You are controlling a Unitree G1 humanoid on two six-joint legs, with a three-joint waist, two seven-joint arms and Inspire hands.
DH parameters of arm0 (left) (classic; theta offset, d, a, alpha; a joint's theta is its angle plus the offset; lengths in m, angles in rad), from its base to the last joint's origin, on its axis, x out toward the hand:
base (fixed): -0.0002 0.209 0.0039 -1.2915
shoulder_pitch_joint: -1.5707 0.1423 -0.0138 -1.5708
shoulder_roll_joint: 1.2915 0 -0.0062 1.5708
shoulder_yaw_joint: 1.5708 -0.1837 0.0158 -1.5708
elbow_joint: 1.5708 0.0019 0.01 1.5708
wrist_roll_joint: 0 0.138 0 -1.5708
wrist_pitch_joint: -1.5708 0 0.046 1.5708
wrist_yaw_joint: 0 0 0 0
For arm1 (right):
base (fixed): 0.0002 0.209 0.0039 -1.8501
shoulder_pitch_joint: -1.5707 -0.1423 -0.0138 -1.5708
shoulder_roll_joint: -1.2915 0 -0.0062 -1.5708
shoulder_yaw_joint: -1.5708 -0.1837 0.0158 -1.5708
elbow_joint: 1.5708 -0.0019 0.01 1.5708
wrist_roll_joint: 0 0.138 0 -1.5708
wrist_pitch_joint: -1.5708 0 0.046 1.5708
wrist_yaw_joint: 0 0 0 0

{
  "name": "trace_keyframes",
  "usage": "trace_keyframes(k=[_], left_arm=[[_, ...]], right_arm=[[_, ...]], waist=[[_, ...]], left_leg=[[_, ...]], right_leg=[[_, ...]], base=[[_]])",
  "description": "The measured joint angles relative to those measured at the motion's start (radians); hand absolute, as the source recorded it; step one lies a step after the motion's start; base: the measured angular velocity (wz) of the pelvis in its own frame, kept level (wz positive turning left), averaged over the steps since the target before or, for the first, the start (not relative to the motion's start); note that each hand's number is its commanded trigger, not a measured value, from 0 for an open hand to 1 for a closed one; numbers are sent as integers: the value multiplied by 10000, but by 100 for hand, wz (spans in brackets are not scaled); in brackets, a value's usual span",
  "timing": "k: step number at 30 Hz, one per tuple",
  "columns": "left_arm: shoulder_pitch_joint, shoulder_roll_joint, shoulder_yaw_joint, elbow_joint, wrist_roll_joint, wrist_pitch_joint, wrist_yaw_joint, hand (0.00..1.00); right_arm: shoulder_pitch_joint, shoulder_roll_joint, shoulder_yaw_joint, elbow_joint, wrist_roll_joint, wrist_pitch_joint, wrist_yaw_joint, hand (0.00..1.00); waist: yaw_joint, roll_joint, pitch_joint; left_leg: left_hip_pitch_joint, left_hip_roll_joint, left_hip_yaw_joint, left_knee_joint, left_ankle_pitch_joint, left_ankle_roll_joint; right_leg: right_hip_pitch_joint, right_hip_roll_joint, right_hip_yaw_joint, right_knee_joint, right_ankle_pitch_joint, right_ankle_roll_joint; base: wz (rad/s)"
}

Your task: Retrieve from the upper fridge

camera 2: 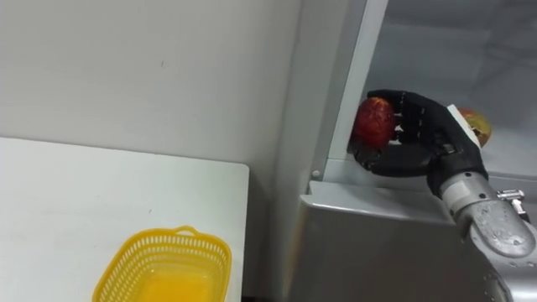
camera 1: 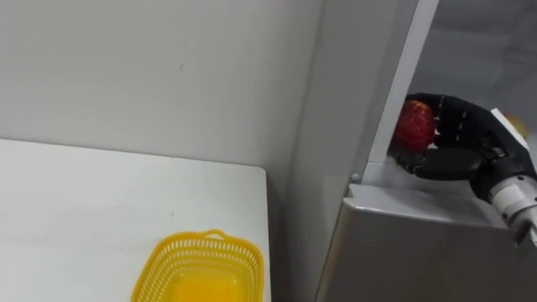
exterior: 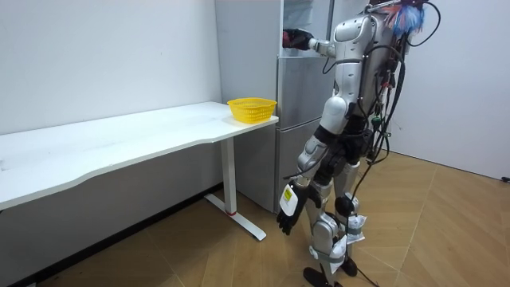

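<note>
Closest to the head camera sits the yellow basket [camera 1: 201,268], empty, near the corner of the white table [camera 1: 84,210] that ends just beside the grey fridge [camera 1: 336,126]. Higher and to the right, the upper compartment is open, and the right hand [camera 1: 457,138] reaches into it from the lower right. Its dark fingers [camera 2: 411,113] curl over the top and back of a red fruit [camera 1: 415,123] and the thumb closes beneath it, so the grasp looks complete. The task's thing is therefore in the right hand, at the front left edge of the upper compartment, close against the pale door frame and just above the ledge over the shut lower door. A second fruit [camera 2: 477,126], yellow and red, lies deeper inside behind the hand. The room view has the robot upright on the wooden floor, facing the fridge with its right arm raised to shoulder height. Its left hand [exterior: 287,217] hangs low beside the thigh, loose and empty as far as that distant view allows. By my reading, reaching in and taking hold are done, while the fruit has not yet cleared the fridge opening. What is left is to draw the arm back out past the frame without knocking the fruit loose. After that it probably goes to the basket on the table, though the task sentence names no place for it.
</note>
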Motion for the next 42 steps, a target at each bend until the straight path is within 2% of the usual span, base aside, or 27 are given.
trace_keyframes(k=[3, 7, 12, 17, 18, 20, 22, 25, 29, 31, 36, 38, 42], left_arm=[[0, -7, -118, -1, -1, -9, 1, 0], [1, -6, -156, 0, -6, -11, 19, 0], [-13, -98, -168, 12, -4, -41, 48, 0], [-16, -356, -299, 45, -177, -151, 301, 0], [-5, -468, -299, 39, -177, -225, 425, 0], [8, -576, -305, 36, -203, -334, 493, 0], [4, -609, -307, 32, -186, -385, 601, 0], [7, -663, -298, 31, -100, -544, 698, 0], [68, -773, -301, 29, -119, -642, 720, 0], [173, -811, -437, 44, -119, -787, 902, 0], [137, -884, -872, 315, -157, -942, 1066, 0], [58, -886, -929, 543, -206, -965, 1052, 0], [-5, -873, -1296, 791, -212, -1116, 998, 0]], right_arm=[[0, 1, 134, -201, -31, 30, -165, 100], [30, 71, 197, -521, -431, 85, -515, 100], [698, 388, -39, -1552, -1319, 97, -1112, 100], [1777, 1092, -40, -3255, -1582, 68, -1934, 100], [2109, 1322, -38, -3751, -1754, 5, -2061, 100], [2675, 1804, -39, -4382, -1898, -259, -2262, 100], [2999, 2061, -28, -4748, -2015, -270, -2346, 100], [3985, 2406, 86, -5330, -2281, -343, -2467, 100], [4697, 2643, 91, -6155, -2835, -409, -2730, 100], [4925, 2893, 107, -6347, -3607, -490, -3037, 100], [5159, 2969, 447, -6967, -4521, -670, -3690, 100], [5160, 2980, 827, -7351, -5243, -724, -3785, 100], [5155, 2984, 1525, -7719, -5496, -1022, -3751, 100]], waist=[[-21, 63, 39], [-35, 74, 40], [-28, 182, 50], [-46, 466, -8], [-48, 575, 7], [-97, 726, -13], [-132, 792, -30], [-99, 809, -29], [-194, 838, -32], [-303, 883, -31], [-354, 1009, -21], [-296, 1041, -6], [-261, 1038, 2]], left_leg=[[58, 3, 20, -21, 1, -2], [66, 4, 27, -17, 3, -4], [66, 6, 69, -20, 3, -5], [88, 12, 284, -28, 1, -2], [120, 12, 331, -68, 0, 0], [161, 17, 346, -86, 0, 0], [161, 30, 361, -151, 0, -1], [169, 39, 371, -174, 2, -4], [70, 25, 444, -153, 1, -2], [76, 20, 472, -155, -1, 1], [91, 46, 569, -199, -1, 1], [77, 82, 696, -229, 1, -6], [45, 103, 792, -240, -1, -10]], right_leg=[[43, 1, -8, 5, 0, 0], [50, 1, -12, 5, 0, 0], [27, 12, 79, -7, 0, 0], [-42, 20, 263, -2, 5, -4], [-49, 21, 313, 1, 6, -4], [-38, 28, 317, 1, 6, -4], [-53, 33, 286, 0, 6, -4], [-51, 46, 329, 2, 6, -4], [-161, 43, 443, 20, 8, -7], [-175, 44, 490, 42, 8, -7], [-232, 74, 574, 54, 11, -13], [-336, 106, 667, 120, 15, -18], [-444, 126, 769, 190, 16, -20]], base=[[0], [0], [-2], [-13], [-10], [-4], [0], [0], [-5], [-5], [-7], [-14], [-9]])
